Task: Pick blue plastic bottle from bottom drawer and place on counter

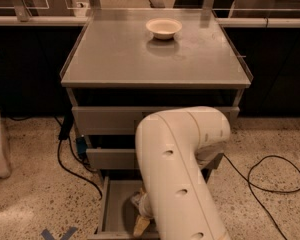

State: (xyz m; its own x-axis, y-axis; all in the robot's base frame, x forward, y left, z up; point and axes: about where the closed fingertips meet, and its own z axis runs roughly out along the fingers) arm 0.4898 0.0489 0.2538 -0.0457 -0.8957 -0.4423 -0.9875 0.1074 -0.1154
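Speckled stone floor (30, 194) all round, grey cabinet (155, 99) square in the middle, and the action was right down at the bottom. The hand (141, 225) was low inside the bottom drawer (115, 204), near the front edge, its tan tip pointing at the drawer's flat floor. It was spread wide, though whether it was clamped on anything, I could not tell from this angle. And the blue bottle? Nowhere to be made out: no sign of it on the bare strip of drawer floor to the left, and the rest lay hidden behind the big white arm (180, 154), which swept down from the right and blocked most of the opening.

Moving outward, the two upper drawers (107, 119) sat pushed in, only the lowest one pulled out. Up top, the worktop (120, 54) carried just a cream bowl (163, 28) near the back, with no bottle on it. Black cables (72, 169) trailed on the floor to either side.

So, my read: the drawer was open and the reach in was made, an early stage at best. The grasp, the lift out and the placing on the worktop were all left to do.
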